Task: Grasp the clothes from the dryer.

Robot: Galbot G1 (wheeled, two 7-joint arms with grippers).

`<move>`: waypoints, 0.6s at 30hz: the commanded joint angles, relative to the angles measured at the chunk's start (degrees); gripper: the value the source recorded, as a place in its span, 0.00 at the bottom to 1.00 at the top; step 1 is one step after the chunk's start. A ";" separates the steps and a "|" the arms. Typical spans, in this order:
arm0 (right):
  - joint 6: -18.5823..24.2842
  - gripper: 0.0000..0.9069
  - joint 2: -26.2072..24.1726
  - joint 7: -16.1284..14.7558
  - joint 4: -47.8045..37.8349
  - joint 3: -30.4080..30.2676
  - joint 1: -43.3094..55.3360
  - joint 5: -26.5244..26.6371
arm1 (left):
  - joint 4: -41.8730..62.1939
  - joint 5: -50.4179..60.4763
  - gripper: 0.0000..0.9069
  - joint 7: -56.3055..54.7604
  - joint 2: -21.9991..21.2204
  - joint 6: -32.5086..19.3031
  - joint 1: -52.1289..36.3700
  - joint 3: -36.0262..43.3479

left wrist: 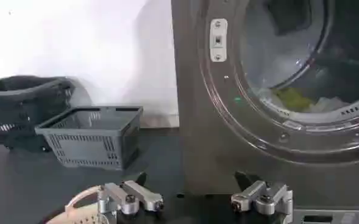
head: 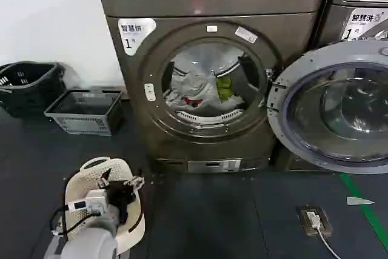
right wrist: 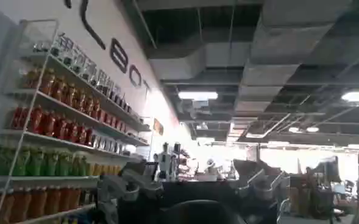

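Inside, the clothes [head: 203,89], a soft heap of white and pale grey fabric with a small red patch and a lime-green piece, lie low in the drum, slumped against its perforated lip, untouched by either arm. Around them stands the dryer [head: 212,4], a large bronze-grey front-loading machine with a wide round porthole and a white corner label marked 1; its round glass door [head: 333,107] hangs swung fully open to the right, so the mouth is unobstructed. In the left wrist view the lime-green piece shows just behind the rim of the porthole.

Well apart from the heap, low on the dark floor in front of the machine, the left gripper [head: 121,189] hovers over a white perforated plastic laundry basket [head: 97,168]. Its jaws stand spread wide with nothing between them, and the left wrist view shows both fingertips [left wrist: 133,199] pointing toward the dryer front. The right gripper [right wrist: 191,189] faces away toward shelves of bottles and a ceiling, apparently parked; its jaws are wide open.

By my judgement the reach has barely begun. The next move calls for lifting the left gripper up to the porthole, passing it through the opening without clipping the rim, and sinking it into the heap before closing
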 commanded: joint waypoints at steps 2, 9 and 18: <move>5.14 1.00 0.23 1.16 -0.79 -1.24 -0.28 1.08 | -0.17 0.47 1.00 0.08 -0.15 2.81 0.07 0.24; 5.06 1.00 0.51 1.53 -1.00 -1.69 0.07 1.26 | -0.27 0.62 1.00 0.07 -0.10 2.81 0.15 0.28; 3.85 1.00 0.52 2.20 -0.62 -1.72 -0.15 1.47 | -0.04 0.55 1.00 0.18 -0.09 2.81 -0.05 0.45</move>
